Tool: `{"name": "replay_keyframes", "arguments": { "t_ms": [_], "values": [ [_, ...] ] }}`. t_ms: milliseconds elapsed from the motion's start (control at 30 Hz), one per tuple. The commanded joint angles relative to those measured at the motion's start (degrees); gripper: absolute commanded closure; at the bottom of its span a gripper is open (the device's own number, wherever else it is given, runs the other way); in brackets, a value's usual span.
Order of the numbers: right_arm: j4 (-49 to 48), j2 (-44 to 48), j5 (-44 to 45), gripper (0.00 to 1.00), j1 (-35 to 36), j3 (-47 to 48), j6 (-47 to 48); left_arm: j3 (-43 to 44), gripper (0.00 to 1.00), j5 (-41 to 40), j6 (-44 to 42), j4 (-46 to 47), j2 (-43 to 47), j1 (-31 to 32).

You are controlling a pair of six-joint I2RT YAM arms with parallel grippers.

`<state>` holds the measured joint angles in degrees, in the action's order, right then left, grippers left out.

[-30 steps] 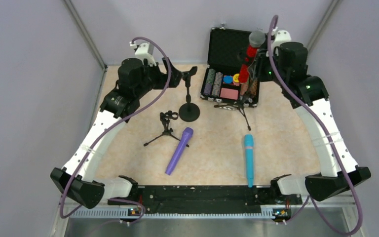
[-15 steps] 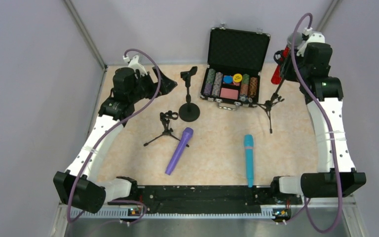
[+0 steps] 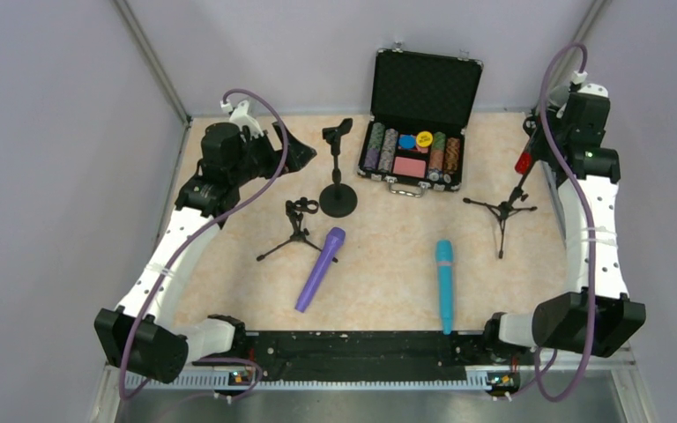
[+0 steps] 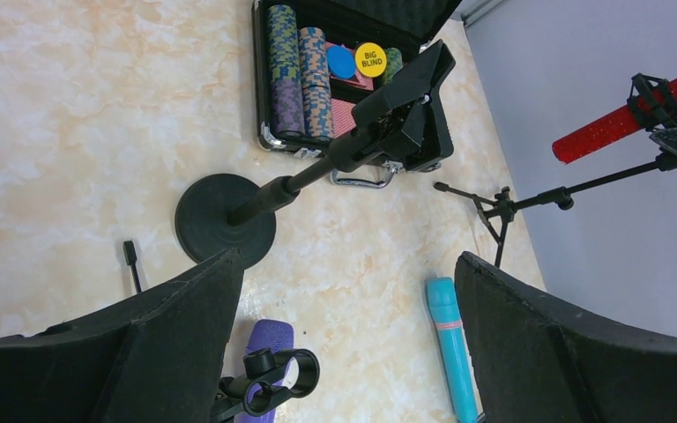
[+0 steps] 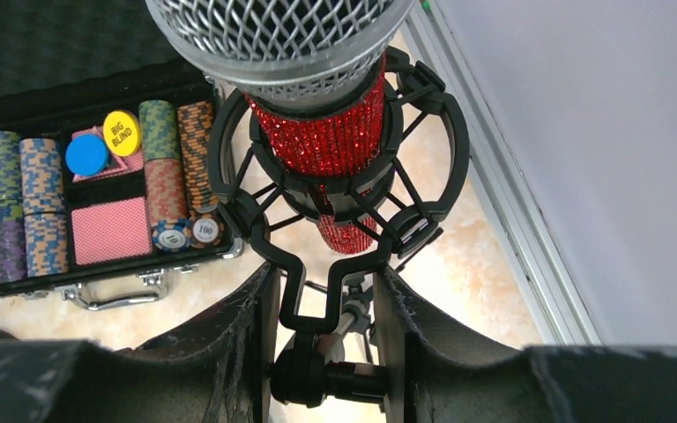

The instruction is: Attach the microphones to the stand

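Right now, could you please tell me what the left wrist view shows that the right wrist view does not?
Only the left wrist: the round-base stand, the purple microphone's head, the teal microphone. Only the right wrist: the red microphone's silver mesh head and the chips marked 100. Both: the red microphone clipped in its tripod stand, and the open poker chip case.

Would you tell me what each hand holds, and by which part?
Right hand grips the black tripod stand by the joint at its top; left hand, open, holds nothing.
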<state>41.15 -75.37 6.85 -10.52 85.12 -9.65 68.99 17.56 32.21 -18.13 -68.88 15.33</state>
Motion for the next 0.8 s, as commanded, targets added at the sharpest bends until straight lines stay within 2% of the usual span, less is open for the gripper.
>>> {"name": "replay_keyframes", "arguments": {
  "t_ms": [0, 233, 767],
  "values": [
    [-8.4, 1.6, 2.6, 1.0, -0.6, -1.3, -1.0, -0.3, 0.07, 0.5, -1.1, 2.1, 0.7, -0.3],
    [-10.9, 3.7, 2.7, 1.0, -0.6, -7.0, -2.0, -0.5, 0.07, 0.3, -0.9, 2.0, 1.3, -0.4],
    [-20.1, 10.4, 2.5, 1.0, -0.6, -26.5, -3.6, -1.6, 0.09, 1.9, 0.5, 3.4, 2.1, -0.4]
  ]
}}
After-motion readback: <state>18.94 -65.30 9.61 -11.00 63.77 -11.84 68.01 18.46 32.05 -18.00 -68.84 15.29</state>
